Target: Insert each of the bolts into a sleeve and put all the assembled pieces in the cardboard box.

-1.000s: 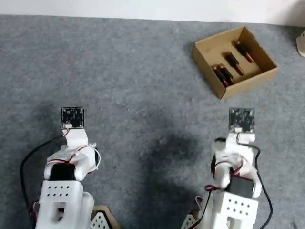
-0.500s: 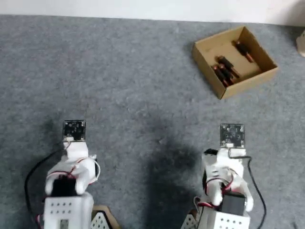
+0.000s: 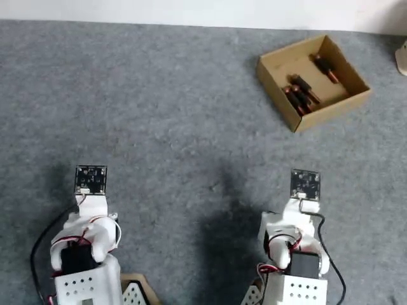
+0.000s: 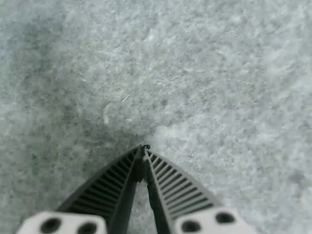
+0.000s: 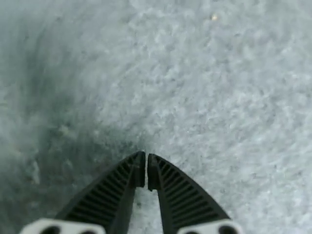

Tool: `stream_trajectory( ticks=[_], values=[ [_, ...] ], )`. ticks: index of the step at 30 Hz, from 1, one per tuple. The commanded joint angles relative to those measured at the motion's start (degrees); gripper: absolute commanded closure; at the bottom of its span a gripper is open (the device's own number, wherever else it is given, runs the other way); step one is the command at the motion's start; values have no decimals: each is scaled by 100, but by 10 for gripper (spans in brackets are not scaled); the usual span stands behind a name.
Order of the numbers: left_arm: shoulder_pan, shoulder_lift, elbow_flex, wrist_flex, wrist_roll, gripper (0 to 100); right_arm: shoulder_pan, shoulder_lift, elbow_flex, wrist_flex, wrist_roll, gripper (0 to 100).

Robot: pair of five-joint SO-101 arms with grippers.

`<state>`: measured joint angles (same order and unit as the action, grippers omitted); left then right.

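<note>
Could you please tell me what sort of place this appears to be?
Probably a robotics test bench or lab table: a grey felt-like mat covers the surface, a white arm stands beside a second arm, and a cardboard box holds assembled pieces.

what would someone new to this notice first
The open cardboard box at the far right of the grey carpet catches the eye first, with several dark assembled pieces lying inside it. After that, the left tool and the right tool, each shut with nothing in it, pointing down at bare carpet.
</note>
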<state>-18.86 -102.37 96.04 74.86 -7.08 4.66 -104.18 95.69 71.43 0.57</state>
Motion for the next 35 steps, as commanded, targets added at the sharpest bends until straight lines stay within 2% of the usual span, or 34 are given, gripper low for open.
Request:
stream_trajectory(
  ticks=[1,35],
  values=[
    [-57,31,110,35,-35,994,-4,-57,708,-13,-149,994],
    [-57,31,110,35,-35,994,-13,-57,822,-13,-141,994]
  ],
)
